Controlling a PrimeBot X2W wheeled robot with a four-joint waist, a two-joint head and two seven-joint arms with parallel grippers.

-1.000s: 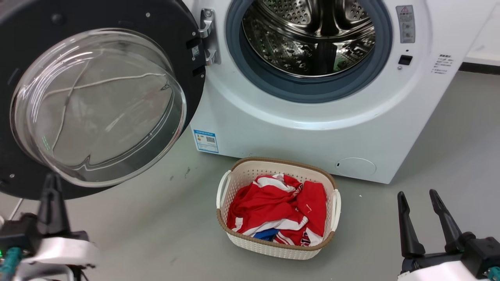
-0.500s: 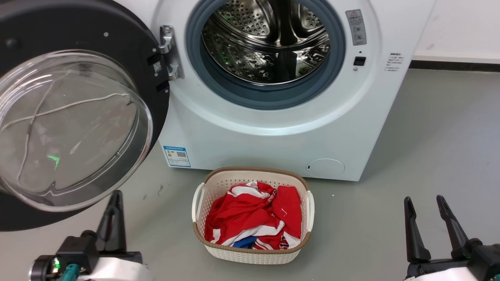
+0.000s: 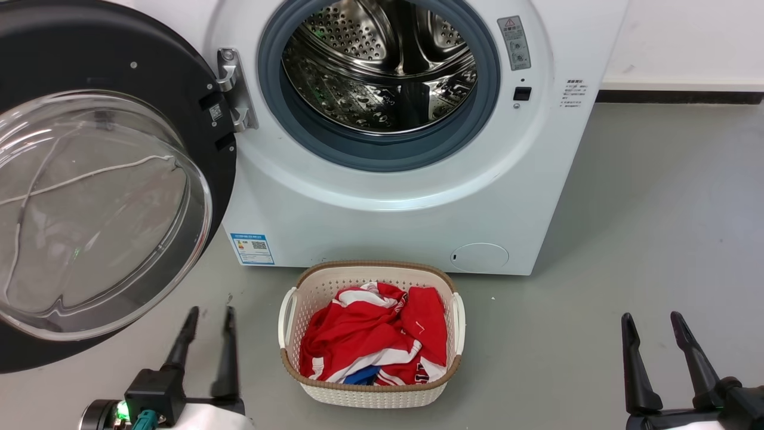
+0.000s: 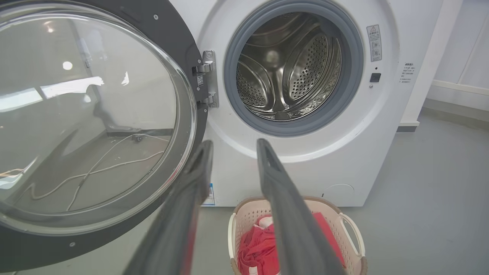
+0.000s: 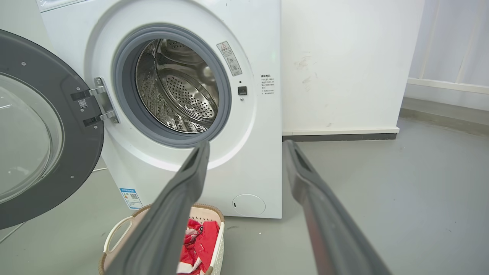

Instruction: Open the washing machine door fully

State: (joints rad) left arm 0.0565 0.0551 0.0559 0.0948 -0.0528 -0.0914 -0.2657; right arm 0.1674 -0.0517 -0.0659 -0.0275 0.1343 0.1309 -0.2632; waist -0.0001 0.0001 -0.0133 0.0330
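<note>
Writing on blue label (image 3: 252, 248) unreadable; left gripper (image 3: 210, 312) and right gripper (image 3: 650, 316) spread, empty.

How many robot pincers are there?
2. The left dark two-fingered pincer is at the head view's lower left, near the round black-rimmed glass door; the right dark two-fingered pincer is at its lower right, above grey floor. Both are open.

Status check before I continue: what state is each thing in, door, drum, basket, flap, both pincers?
washing machine door: swung wide open
drum: mouth uncovered, no laundry seen inside
laundry basket: upright, holding red and white clothes
round flap: shut
left pincer: open, empty
right pincer: open, empty
</note>
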